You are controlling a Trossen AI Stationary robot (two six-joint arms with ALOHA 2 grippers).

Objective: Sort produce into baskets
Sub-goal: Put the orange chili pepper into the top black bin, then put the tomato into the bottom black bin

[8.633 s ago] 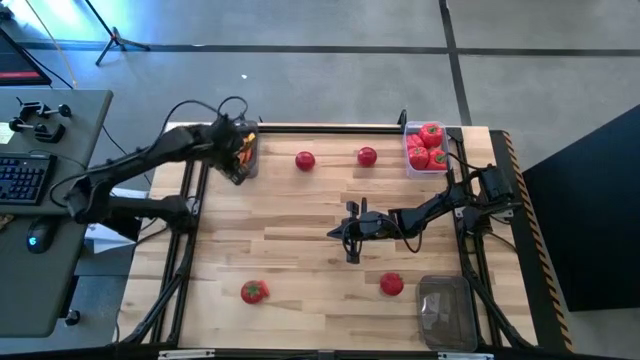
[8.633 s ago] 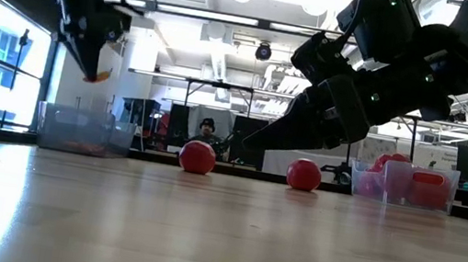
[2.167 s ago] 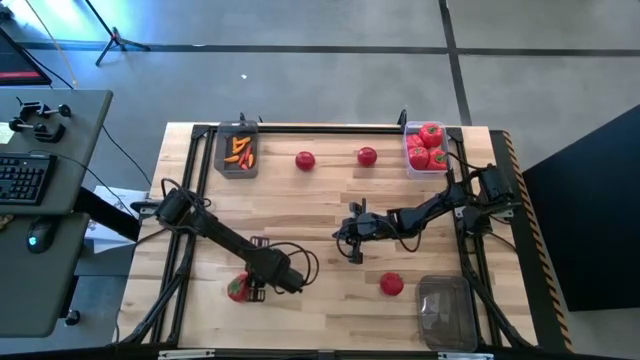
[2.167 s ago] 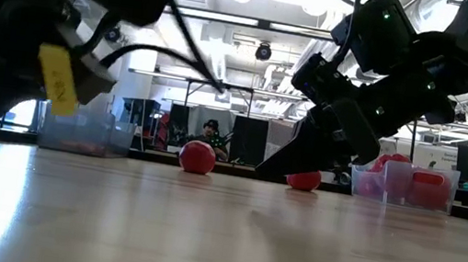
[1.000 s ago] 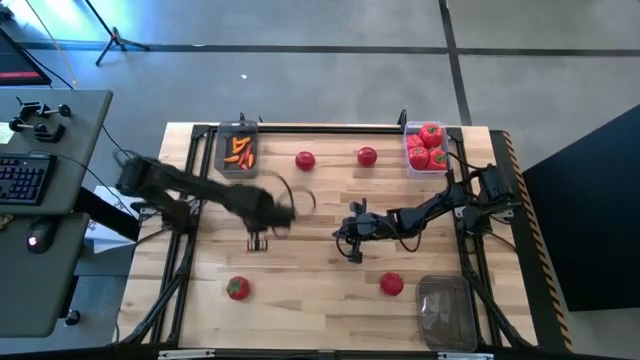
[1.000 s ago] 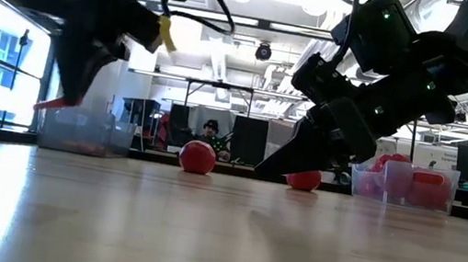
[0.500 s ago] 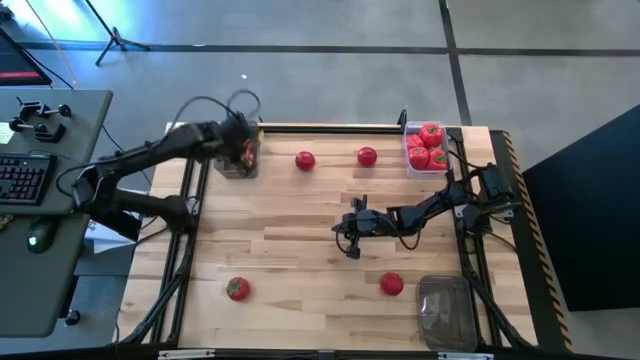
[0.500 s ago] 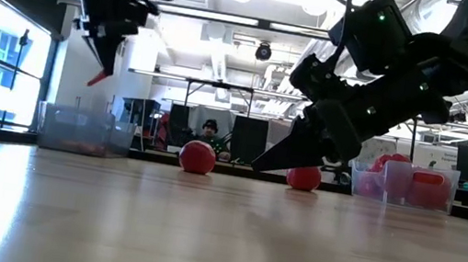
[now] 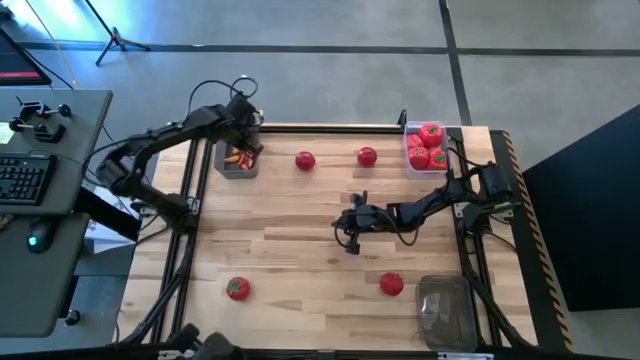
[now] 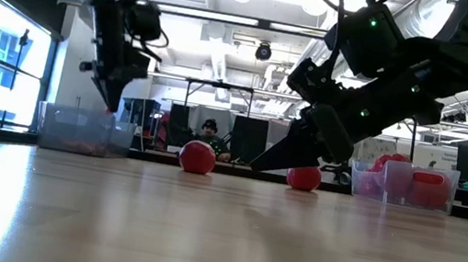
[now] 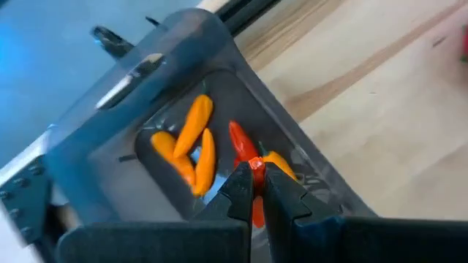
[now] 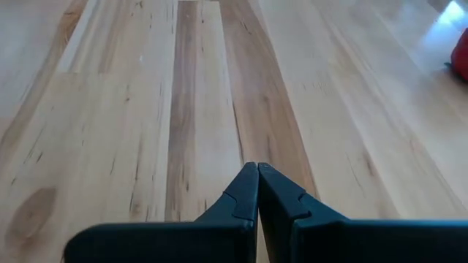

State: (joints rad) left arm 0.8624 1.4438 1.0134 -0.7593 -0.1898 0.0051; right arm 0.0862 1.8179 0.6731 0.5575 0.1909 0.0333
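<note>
Left pincer (image 11: 253, 177) over far-left basket (image 9: 237, 158), clenched on small red pepper piece (image 11: 254, 191), not yet dropped; orange peppers already inside. Loose tomatoes left on bench (image 9: 300, 230): near-left (image 9: 237, 289), two far-centre (image 9: 305, 160) & (image 9: 367, 156), near-right (image 9: 391, 285). Right pincer (image 12: 257, 181) mid-bench, clenched, holding nothing. Far-right basket (image 9: 412, 128) w/ several tomatoes; near-right basket (image 9: 445, 312) looks unfilled. Roughly half done.

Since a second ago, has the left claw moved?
Yes. In the high view the left claw has gone from mid-table to over the far-left tub, shut on a thin red piece above the orange ones.
</note>
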